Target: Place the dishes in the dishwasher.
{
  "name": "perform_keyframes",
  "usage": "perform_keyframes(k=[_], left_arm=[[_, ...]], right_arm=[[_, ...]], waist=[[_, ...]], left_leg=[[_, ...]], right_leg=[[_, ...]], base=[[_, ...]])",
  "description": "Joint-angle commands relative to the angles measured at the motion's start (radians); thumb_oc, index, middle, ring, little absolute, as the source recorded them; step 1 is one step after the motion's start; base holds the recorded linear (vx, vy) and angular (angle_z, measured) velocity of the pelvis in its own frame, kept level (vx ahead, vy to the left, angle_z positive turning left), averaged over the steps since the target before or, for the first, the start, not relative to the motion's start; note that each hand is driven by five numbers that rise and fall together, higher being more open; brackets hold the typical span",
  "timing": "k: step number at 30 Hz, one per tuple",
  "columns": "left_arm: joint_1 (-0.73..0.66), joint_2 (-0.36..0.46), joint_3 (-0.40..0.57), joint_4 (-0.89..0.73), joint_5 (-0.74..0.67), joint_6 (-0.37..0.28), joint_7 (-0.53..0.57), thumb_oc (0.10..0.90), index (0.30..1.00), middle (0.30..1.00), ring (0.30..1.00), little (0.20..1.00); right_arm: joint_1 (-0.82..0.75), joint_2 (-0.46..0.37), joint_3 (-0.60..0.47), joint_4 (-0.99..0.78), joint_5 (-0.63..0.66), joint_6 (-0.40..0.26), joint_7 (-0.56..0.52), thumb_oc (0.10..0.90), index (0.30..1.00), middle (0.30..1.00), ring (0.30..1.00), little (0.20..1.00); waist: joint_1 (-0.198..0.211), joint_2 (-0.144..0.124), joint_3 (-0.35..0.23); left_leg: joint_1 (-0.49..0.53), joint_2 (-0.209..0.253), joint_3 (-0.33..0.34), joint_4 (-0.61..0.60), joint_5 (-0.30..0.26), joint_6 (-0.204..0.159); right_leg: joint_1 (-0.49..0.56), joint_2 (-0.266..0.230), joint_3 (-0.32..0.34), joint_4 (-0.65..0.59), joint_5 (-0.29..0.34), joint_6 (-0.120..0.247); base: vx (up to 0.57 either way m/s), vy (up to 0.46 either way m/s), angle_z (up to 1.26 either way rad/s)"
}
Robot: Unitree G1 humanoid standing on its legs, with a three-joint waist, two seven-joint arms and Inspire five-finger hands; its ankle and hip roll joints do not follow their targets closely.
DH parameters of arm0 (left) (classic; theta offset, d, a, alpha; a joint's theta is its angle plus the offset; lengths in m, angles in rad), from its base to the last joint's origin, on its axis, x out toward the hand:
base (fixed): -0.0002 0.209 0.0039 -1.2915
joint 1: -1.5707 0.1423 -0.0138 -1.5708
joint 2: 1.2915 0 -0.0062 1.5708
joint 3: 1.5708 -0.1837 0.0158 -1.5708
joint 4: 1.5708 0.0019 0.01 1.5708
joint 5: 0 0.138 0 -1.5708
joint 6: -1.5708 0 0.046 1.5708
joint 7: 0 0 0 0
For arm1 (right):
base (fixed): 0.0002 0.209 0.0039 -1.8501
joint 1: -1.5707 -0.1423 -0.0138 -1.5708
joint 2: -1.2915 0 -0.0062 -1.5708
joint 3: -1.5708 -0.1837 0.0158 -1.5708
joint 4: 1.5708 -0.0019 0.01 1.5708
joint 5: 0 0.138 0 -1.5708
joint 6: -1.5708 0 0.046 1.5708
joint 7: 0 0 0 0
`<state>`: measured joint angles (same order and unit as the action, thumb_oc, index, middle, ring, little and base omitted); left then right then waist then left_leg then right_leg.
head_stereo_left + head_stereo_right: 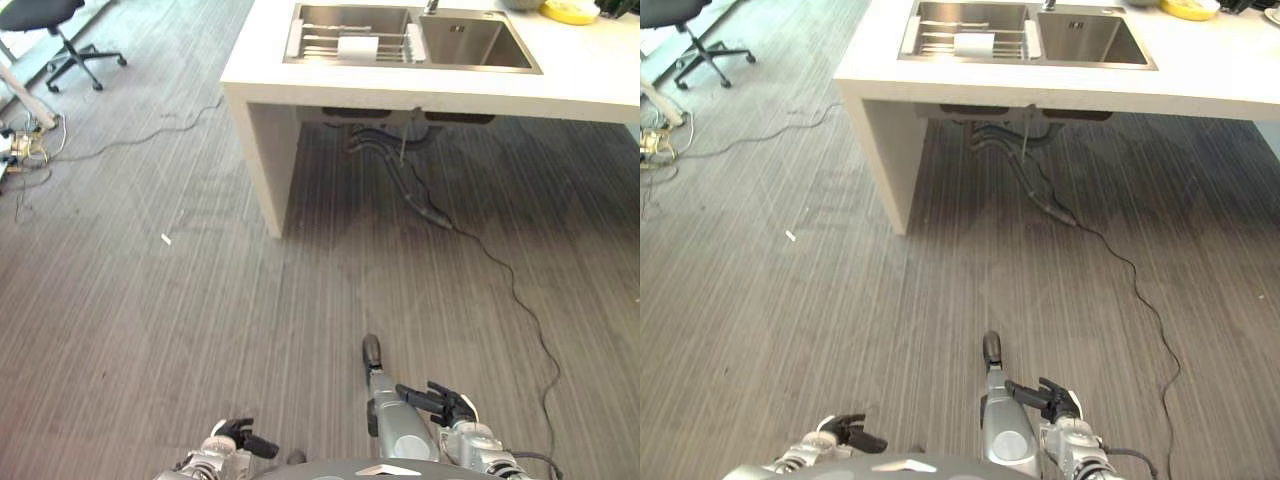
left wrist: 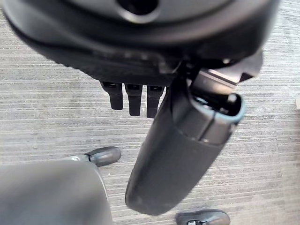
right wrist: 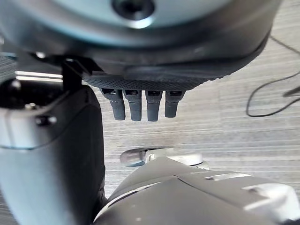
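Both hands hang low and empty, fingers straight and relaxed: left hand (image 1: 243, 438), right hand (image 1: 440, 402). Farther off, what looks like a white paper roll sits on the rack (image 1: 320, 45) in the sink (image 1: 480, 40). It's probably soft and light, so grabbing it gently seems safest.

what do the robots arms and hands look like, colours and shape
Both arms are silver-grey metal with rounded casings near the wrists. Each ends in a dark, nearly black hand: the left hand and the right hand. In the wrist views each hand has a row of short, blocky, black fingers under a rounded textured palm edge, and beside them a thick, smooth, dark thumb.
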<state>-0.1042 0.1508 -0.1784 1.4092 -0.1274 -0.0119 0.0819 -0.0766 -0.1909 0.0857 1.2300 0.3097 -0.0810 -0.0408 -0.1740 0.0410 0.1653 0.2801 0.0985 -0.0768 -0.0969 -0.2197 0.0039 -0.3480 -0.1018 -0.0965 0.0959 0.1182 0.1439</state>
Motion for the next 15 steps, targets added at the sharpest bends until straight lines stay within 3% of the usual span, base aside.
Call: perform_keyframes(k=[1,2,3,4,5,6,7,9,10,11,12,13,14,15], left_arm=[[-0.036,0.000,0.016,-0.023,-0.058,-0.033,0.000,0.800,0.900,0.900,0.900,0.900],[-0.036,-0.005,0.022,-0.045,-0.089,-0.045,0.012,0.800,0.900,0.900,0.900,0.900],[-0.046,0.004,0.017,-0.128,-0.127,-0.077,0.057,0.800,0.900,0.900,0.900,0.900],[-0.057,0.022,0.009,-0.235,-0.139,-0.101,0.086,0.800,0.900,0.900,0.900,0.900],[-0.064,0.033,0.011,-0.363,-0.178,-0.124,0.106,0.800,0.900,0.900,0.900,0.900],[-0.063,0.033,0.011,-0.363,-0.178,-0.124,0.106,0.800,0.900,0.900,0.900,0.900],[-0.056,0.042,0.008,-0.491,-0.224,-0.144,0.124,0.800,0.900,0.900,0.900,0.900],[-0.021,0.074,0.006,-0.833,-0.259,-0.183,0.138,0.800,0.900,0.900,0.900,0.900],[-0.004,0.101,0.016,-1.011,-0.249,-0.214,0.138,0.800,0.900,0.900,0.900,0.900],[0.014,0.135,0.036,-1.180,-0.193,-0.246,0.170,0.800,0.900,0.900,0.900,0.900],[0.010,0.144,0.039,-1.218,-0.160,-0.247,0.183,0.800,0.900,0.900,0.900,0.900],[0.013,0.144,0.039,-1.222,-0.158,-0.245,0.185,0.800,0.900,0.900,0.900,0.900],[-0.008,0.159,0.052,-1.290,-0.100,-0.253,0.223,0.800,0.900,0.900,0.900,0.900],[-0.009,0.175,0.084,-1.408,-0.049,-0.279,0.264,0.800,0.900,0.900,0.900,0.900]], right_arm=[[0.019,-0.034,0.033,0.082,0.014,0.021,-0.013,0.800,0.900,0.900,0.900,0.900],[0.014,-0.041,0.034,0.083,0.019,0.018,-0.013,0.800,0.900,0.900,0.900,0.900],[-0.002,-0.053,0.043,0.071,0.025,0.012,-0.021,0.800,0.900,0.900,0.900,0.900],[-0.007,-0.058,0.050,0.055,0.034,0.004,-0.027,0.800,0.900,0.900,0.900,0.900],[-0.015,-0.062,0.062,0.030,0.031,-0.002,-0.033,0.800,0.900,0.900,0.900,0.900],[-0.015,-0.061,0.062,0.030,0.031,-0.002,-0.033,0.800,0.900,0.900,0.900,0.900],[-0.023,-0.067,0.071,0.009,0.034,-0.003,-0.043,0.800,0.900,0.900,0.900,0.900],[-0.015,-0.070,0.071,-0.029,0.033,-0.003,-0.057,0.800,0.900,0.900,0.900,0.900],[-0.002,-0.066,0.068,-0.039,0.029,-0.010,-0.060,0.800,0.900,0.900,0.900,0.900],[0.010,-0.056,0.073,-0.036,0.029,-0.018,-0.067,0.800,0.900,0.900,0.900,0.900],[0.010,-0.055,0.087,-0.031,0.015,-0.016,-0.063,0.800,0.900,0.900,0.900,0.900],[0.011,-0.055,0.087,-0.030,0.014,-0.016,-0.063,0.800,0.900,0.900,0.900,0.900],[0.016,-0.048,0.111,-0.019,-0.017,-0.009,-0.066,0.800,0.900,0.900,0.900,0.900],[0.019,-0.032,0.143,-0.033,-0.049,-0.017,-0.066,0.800,0.900,0.900,0.900,0.900]], waist=[[-0.005,0.000,-0.079],[-0.001,0.006,-0.087],[0.030,-0.018,-0.070],[0.054,-0.048,-0.049],[0.087,-0.079,-0.023],[0.085,-0.083,-0.026],[0.114,-0.094,-0.004],[0.166,-0.112,0.014],[0.189,-0.107,0.017],[0.227,-0.088,-0.002],[0.245,-0.077,-0.014],[0.246,-0.081,-0.010],[0.265,-0.068,-0.021],[0.250,-0.065,-0.038]], left_leg=[[0.076,-0.032,0.009,0.052,0.179,-0.103],[0.041,-0.029,0.001,0.176,0.270,-0.135],[-0.055,-0.052,0.014,0.399,0.389,-0.183],[-0.112,-0.069,0.020,0.529,0.421,-0.184],[-0.173,-0.097,0.024,0.649,0.418,-0.185],[-0.175,-0.100,0.023,0.646,0.422,-0.184],[-0.238,-0.091,0.063,0.715,0.373,-0.166],[-0.369,-0.074,0.137,0.695,0.334,-0.142],[-0.421,-0.061,0.170,0.610,0.326,-0.133],[-0.447,-0.069,0.177,0.371,0.339,-0.108],[-0.444,-0.078,0.168,0.267,0.350,-0.101],[-0.425,-0.084,0.171,0.249,0.355,-0.100],[-0.436,-0.088,0.142,0.183,0.370,-0.099],[-0.341,-0.094,0.115,0.124,0.354,-0.094]], right_leg=[[0.079,0.031,-0.009,-0.103,0.083,-0.007],[0.131,0.049,-0.022,-0.128,0.077,-0.024],[0.221,0.049,-0.030,-0.146,0.043,-0.052],[0.266,0.036,-0.016,-0.150,0.023,-0.068],[0.305,0.020,-0.005,-0.154,0.003,-0.079],[0.302,0.016,-0.006,-0.154,0.003,-0.079],[0.340,0.021,0.006,-0.163,-0.022,-0.086],[0.399,0.023,0.026,-0.177,-0.046,-0.089],[0.431,0.038,0.031,-0.183,-0.065,-0.081],[0.467,0.066,0.065,-0.183,-0.100,-0.066],[0.483,0.081,0.075,-0.183,-0.110,-0.061],[0.492,0.075,0.077,-0.183,-0.115,-0.059],[0.514,0.084,0.086,-0.183,-0.125,-0.054],[0.524,0.083,0.077,-0.183,-0.127,-0.056]], base=[[0.38,-0.184,0.69],[0.53,-0.286,0.84],[0.55,-0.353,0.57],[0.54,-0.403,0.31],[0.26,-0.240,-0.11],[0.27,-0.212,-0.38],[0.26,-0.163,-0.51],[0.41,-0.185,-0.28],[0.66,-0.017,-0.03],[0.67,0.046,-0.08],[0.52,0.077,-0.22],[0.31,0.015,-0.62],[0.37,0.009,-0.80],[0.36,0.005,-0.79]])
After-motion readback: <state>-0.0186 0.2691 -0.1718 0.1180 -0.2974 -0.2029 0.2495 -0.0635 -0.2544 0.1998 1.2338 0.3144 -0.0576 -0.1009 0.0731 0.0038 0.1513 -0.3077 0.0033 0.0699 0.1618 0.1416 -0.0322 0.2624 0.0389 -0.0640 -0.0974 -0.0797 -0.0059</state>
